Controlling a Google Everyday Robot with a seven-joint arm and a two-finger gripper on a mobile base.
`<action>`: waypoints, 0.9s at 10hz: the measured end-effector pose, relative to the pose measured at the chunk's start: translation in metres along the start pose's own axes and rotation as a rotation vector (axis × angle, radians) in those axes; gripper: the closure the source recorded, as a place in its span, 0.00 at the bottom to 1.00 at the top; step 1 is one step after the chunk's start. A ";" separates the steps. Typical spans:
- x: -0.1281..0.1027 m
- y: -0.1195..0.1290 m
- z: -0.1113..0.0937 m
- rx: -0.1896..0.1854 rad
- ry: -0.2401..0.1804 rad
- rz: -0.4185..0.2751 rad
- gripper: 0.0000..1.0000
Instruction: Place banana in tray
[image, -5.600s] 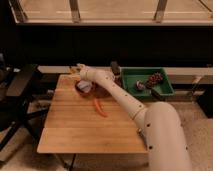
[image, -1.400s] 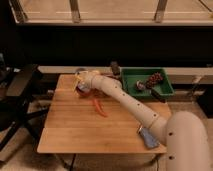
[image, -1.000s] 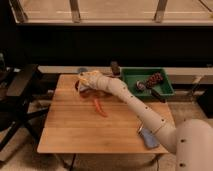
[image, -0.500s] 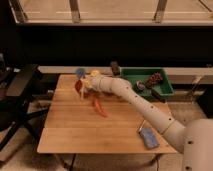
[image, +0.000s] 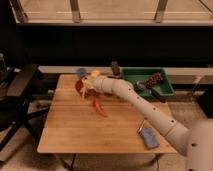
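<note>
The robot's arm (image: 145, 102) reaches from the lower right across the wooden tabletop (image: 85, 127) toward its far left part. The tool (image: 86, 84) hangs there above a dark-red bowl (image: 78, 86), its fingers closed; pale yellowish material shows at them, probably the banana (image: 90, 75), though whether the fruit is actually clamped cannot be told. What lies inside the bowl is hidden by the tool.

The green tray (image: 165, 90) sits at the far right corner, well apart from the tool. It holds dark objects, among them a brownish elongated one (image: 153, 79) near its middle.

A thin orange-red piece (image: 99, 107) lies on the bare wood just in front of the bowl, toward the tabletop's centre. A bluish flat object (image: 148, 137) rests near the front right corner.
</note>
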 end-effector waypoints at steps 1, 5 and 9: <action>0.004 -0.002 -0.012 0.004 -0.020 0.020 0.89; 0.004 0.002 -0.049 0.025 -0.057 0.054 0.89; 0.007 0.002 -0.068 0.048 -0.009 0.073 0.89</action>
